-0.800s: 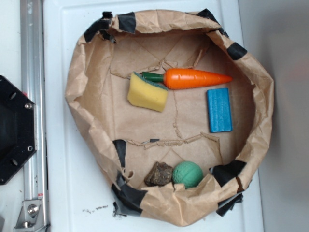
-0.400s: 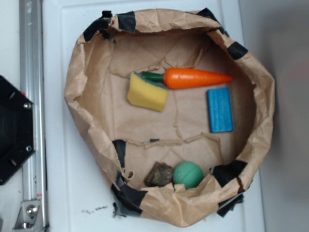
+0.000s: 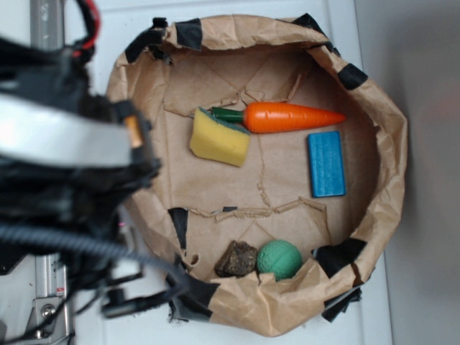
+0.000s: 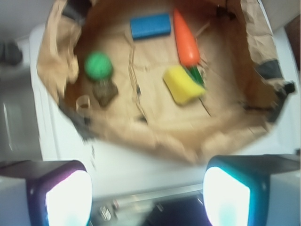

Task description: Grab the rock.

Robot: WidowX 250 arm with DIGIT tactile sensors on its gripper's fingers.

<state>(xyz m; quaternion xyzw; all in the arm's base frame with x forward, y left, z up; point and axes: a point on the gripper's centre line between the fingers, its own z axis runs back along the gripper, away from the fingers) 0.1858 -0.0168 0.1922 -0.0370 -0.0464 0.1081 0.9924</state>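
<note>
The rock [image 4: 105,92] looks hard, rough and fairly heavy, likely best pinched across its lumpy flanks. It lies ahead and left of the hand [image 4: 146,195], touching the green ball [image 4: 98,66], inside the paper nest [image 4: 155,141]. The hand's fingers are spread, empty.

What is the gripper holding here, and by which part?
Nothing. The gripper is open with nothing between its fingers; the rock lies in the paper bowl beside the green ball.
</note>
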